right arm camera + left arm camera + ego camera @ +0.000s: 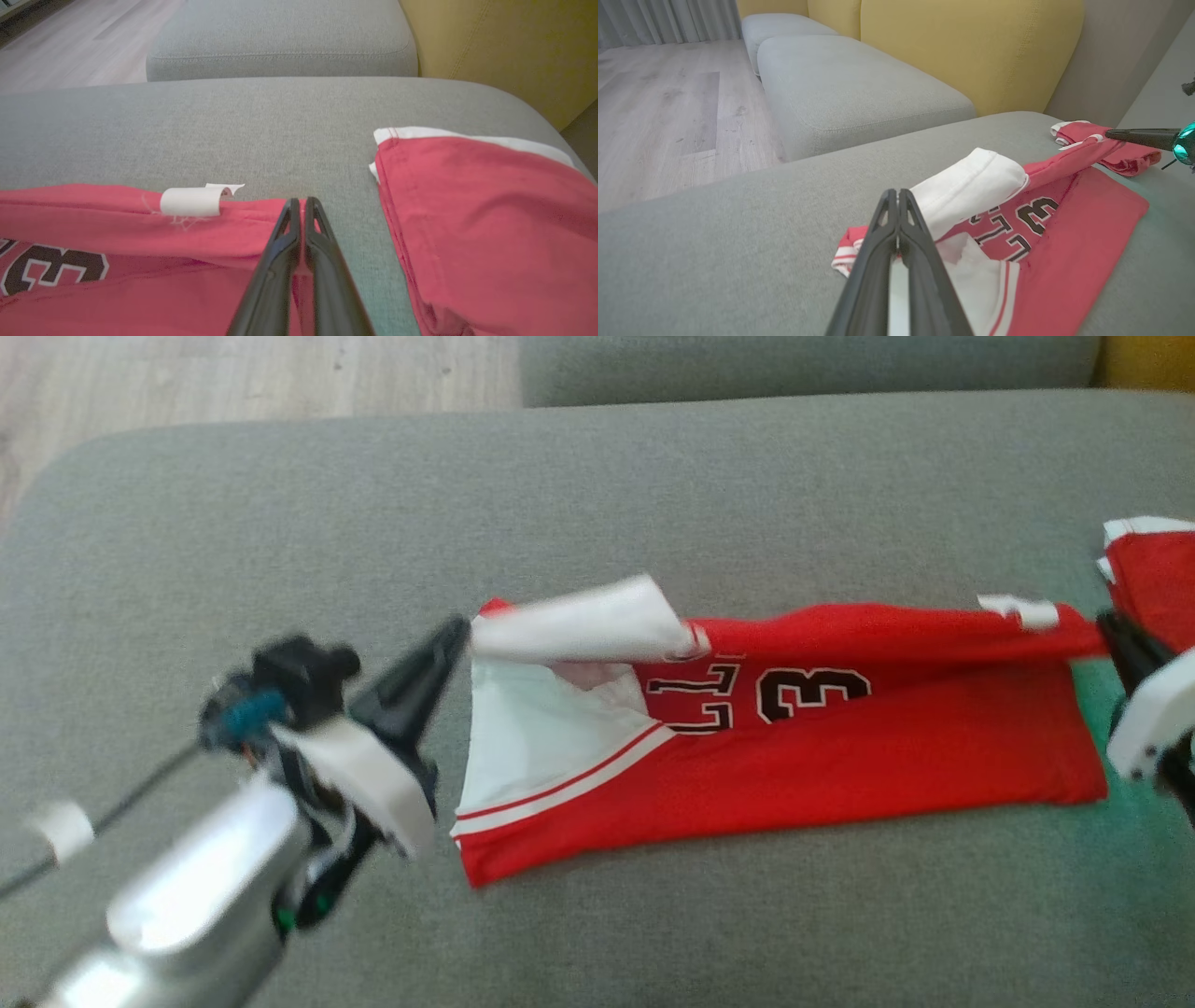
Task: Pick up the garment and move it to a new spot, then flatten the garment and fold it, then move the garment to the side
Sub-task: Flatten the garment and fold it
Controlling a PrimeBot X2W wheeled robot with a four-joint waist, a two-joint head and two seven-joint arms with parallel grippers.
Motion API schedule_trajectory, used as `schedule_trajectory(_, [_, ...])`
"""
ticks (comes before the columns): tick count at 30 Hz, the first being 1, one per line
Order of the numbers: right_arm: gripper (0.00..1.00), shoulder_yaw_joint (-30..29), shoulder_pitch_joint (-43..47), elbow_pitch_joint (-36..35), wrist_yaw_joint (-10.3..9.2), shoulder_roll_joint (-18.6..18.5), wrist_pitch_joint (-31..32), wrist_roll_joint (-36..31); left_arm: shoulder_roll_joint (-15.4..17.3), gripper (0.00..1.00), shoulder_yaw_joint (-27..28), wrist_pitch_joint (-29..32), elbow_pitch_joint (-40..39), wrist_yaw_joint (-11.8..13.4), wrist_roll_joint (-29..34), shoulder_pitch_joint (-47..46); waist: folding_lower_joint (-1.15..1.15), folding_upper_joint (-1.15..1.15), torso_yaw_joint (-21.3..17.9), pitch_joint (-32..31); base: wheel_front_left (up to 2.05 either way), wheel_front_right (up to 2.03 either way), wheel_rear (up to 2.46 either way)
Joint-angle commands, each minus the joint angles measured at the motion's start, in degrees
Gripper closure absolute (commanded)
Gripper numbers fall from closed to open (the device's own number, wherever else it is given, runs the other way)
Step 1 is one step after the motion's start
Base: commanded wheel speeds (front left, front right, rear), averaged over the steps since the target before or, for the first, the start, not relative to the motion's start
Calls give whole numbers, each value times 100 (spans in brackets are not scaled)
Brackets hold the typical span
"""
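The garment (pixel 840 747) is a red jersey with white trim and black numerals, lying in a long band across the grey sofa cushion (pixel 280 523). My left gripper (pixel 460 633) is shut on its white-trimmed left end, which is lifted and curled over. In the left wrist view, white cloth shows between the closed fingers of the left gripper (pixel 897 196), with the garment (pixel 1064 242) beyond. My right gripper (pixel 1106 621) is shut on the garment's right upper edge. The right wrist view has the right gripper (pixel 302 203) pinching that red hem of the garment (pixel 117 224), beside a white label (pixel 191 201).
A second folded red cloth (pixel 1153 579) lies on the cushion just right of my right gripper, large in the right wrist view (pixel 467 210). A yellow backrest (pixel 971 46) rises behind. Another grey cushion (pixel 794 364) and wood floor (pixel 233 373) lie beyond the far edge.
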Motion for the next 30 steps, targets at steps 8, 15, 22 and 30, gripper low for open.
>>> schedule_trajectory(8, [100,-349,628,101,-5,-28,-122,-188,438,100,20,102,-1167,549,-152,752,2,0,172,-76,0,0,0])
schedule_trajectory(15, [0,-702,1064,135,-5,144,-494,-378,185,0,7,-343,-1116,767,-275,1290,2,0,222,-150,0,0,0])
schedule_trajectory(22, [0,-1432,1873,26,-5,643,-1217,-857,-377,0,175,-1302,-662,1707,163,2110,2,0,119,-470,0,0,0])
schedule_trajectory(30, [0,-2361,2093,-60,-5,1190,-1233,-981,-1006,0,802,-1393,-973,2358,1257,2841,2,0,257,-642,0,0,0])
